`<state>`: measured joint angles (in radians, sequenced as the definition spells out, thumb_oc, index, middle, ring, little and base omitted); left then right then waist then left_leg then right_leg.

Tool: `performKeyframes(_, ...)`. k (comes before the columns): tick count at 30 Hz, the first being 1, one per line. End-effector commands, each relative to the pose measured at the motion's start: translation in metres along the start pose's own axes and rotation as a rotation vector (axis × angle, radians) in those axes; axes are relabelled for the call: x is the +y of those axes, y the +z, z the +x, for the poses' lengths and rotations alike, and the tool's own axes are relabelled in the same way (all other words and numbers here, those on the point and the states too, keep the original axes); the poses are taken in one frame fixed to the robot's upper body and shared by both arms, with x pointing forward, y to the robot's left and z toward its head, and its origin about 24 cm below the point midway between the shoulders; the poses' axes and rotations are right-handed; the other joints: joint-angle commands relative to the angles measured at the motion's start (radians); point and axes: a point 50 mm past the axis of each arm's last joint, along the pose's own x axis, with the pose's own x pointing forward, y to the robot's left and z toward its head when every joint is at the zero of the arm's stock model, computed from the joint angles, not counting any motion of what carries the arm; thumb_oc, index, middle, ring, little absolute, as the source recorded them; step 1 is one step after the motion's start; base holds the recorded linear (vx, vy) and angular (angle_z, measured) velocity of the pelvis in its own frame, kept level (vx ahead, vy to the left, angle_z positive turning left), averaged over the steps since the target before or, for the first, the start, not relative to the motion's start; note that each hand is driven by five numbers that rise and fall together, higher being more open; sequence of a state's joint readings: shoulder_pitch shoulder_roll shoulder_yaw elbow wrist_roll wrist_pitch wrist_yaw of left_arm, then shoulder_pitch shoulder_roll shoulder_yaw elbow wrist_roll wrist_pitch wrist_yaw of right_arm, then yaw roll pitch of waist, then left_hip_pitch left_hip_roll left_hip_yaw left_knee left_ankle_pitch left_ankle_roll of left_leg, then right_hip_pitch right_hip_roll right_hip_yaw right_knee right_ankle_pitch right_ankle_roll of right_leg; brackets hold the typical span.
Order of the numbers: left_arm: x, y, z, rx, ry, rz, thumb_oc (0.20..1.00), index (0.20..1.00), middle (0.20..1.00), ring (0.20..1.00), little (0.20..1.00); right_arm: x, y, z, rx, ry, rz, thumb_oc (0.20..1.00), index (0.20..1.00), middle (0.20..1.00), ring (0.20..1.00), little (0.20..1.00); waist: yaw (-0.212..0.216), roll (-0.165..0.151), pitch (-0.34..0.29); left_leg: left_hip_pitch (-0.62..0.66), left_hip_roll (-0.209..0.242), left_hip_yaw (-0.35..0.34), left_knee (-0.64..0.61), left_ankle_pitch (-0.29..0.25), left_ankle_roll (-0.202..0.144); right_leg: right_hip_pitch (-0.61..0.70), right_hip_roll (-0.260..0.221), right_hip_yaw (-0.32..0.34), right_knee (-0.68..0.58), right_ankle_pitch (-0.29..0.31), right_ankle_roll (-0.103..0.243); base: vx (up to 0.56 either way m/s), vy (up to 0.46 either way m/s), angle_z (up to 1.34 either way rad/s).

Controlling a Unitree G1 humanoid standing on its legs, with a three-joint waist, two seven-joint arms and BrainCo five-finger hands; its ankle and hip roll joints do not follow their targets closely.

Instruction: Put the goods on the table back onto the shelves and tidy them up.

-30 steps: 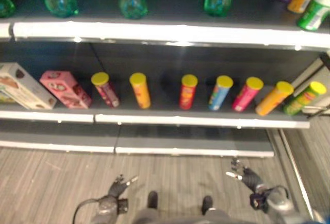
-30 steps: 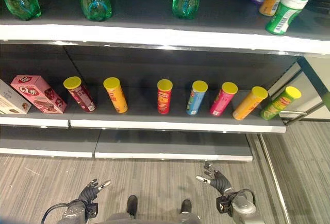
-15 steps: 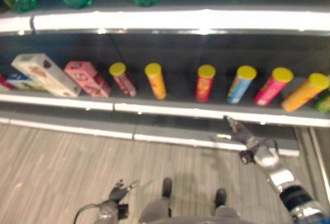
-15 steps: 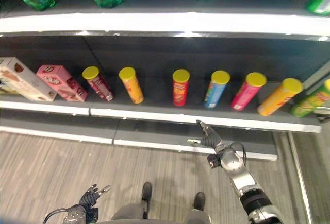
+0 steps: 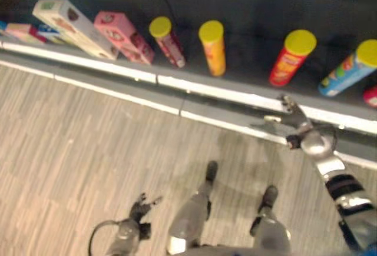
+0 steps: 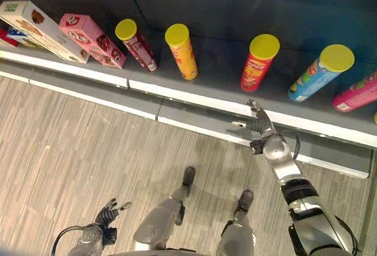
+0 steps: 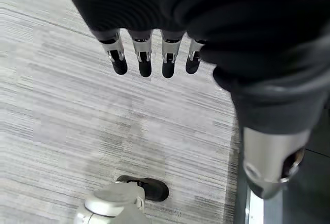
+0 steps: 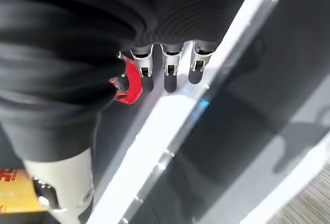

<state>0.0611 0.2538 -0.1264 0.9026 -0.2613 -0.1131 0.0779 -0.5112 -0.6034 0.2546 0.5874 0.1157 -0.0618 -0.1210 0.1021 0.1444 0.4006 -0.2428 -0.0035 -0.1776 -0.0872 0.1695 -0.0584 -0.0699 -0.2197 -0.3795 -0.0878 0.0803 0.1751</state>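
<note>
Red crisp tube [image 6: 258,63] stands upright on the shelf [image 6: 194,95] just beyond the empty, straight-fingered right hand [image 6: 260,126], apparently reaching to straighten it, while the left hand [image 6: 108,213] hangs relaxed low.

The right hand [image 8: 154,54] reaches out with straight, spread fingers [image 8: 169,74], holding nothing. Just past the fingertips runs the pale front edge of a dark shelf [image 8: 170,131]. A red can [image 8: 131,85] shows beside the fingers, and a yellow-and-red object [image 8: 13,195], too cropped to identify, sits at the frame's corner.
</note>
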Motion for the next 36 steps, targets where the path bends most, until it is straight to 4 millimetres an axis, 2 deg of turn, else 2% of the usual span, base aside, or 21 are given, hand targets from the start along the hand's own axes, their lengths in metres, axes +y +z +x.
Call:
performKeyframes(1,0.018,0.019,0.006,-0.059,0.044,0.042,1.000,1.000,1.000,1.000,1.000,-0.011,0.028,0.012,-0.118,-0.058,-0.022,1.000,1.000,1.000,1.000,1.000,0.024,-0.055,-0.032,-0.002,0.036,0.045,0.006,-0.098,-0.050,-0.112,-0.108,0.084,0.137,-0.030,0.029,0.00,0.000,0.00)
performKeyframes(9,0.014,0.022,0.007,-0.071,0.031,0.051,1.000,1.000,1.000,1.000,1.000,-0.041,0.043,0.021,-0.141,-0.168,-0.106,1.000,1.000,1.000,1.000,1.000,0.030,-0.052,-0.016,-0.031,0.031,0.039,0.001,-0.090,-0.052,-0.133,-0.111,0.083,0.134,-0.026,0.032,0.00,0.001,0.01)
performKeyframes(19,0.015,0.028,0.009,-0.087,0.042,0.033,1.000,1.000,1.000,1.000,1.000,-0.051,0.048,0.021,-0.158,-0.217,-0.117,1.000,1.000,1.000,1.000,1.000,0.028,-0.055,-0.014,-0.044,0.025,0.033,0.000,-0.090,-0.051,-0.140,-0.112,0.081,0.133,-0.027,0.034,0.00,0.001,0.00)
performKeyframes(29,0.016,0.028,0.008,-0.089,0.045,0.033,1.000,1.000,1.000,1.000,1.000,-0.068,0.053,0.030,-0.122,-0.266,-0.155,1.000,1.000,1.000,1.000,1.000,0.040,-0.053,-0.009,-0.057,0.022,0.028,0.000,-0.086,-0.053,-0.149,-0.113,0.079,0.137,-0.029,0.033,0.00,0.000,0.00)
performKeyframes(32,0.017,0.027,0.008,-0.090,0.043,0.038,1.000,1.000,1.000,1.000,1.000,-0.079,0.057,0.035,-0.103,-0.292,-0.166,1.000,1.000,1.000,1.000,1.000,0.047,-0.050,-0.003,-0.059,0.022,0.028,0.000,-0.086,-0.057,-0.152,-0.111,0.081,0.142,-0.034,0.032,0.00,0.000,0.00)
performKeyframes(36,0.018,0.028,0.008,-0.092,0.044,0.040,1.000,1.000,1.000,1.000,1.000,-0.080,0.060,0.037,-0.102,-0.289,-0.169,1.000,1.000,1.000,1.000,1.000,0.049,-0.046,-0.004,-0.062,0.023,0.027,0.000,-0.086,-0.058,-0.155,-0.110,0.080,0.143,-0.035,0.032,0.00,0.000,0.00)
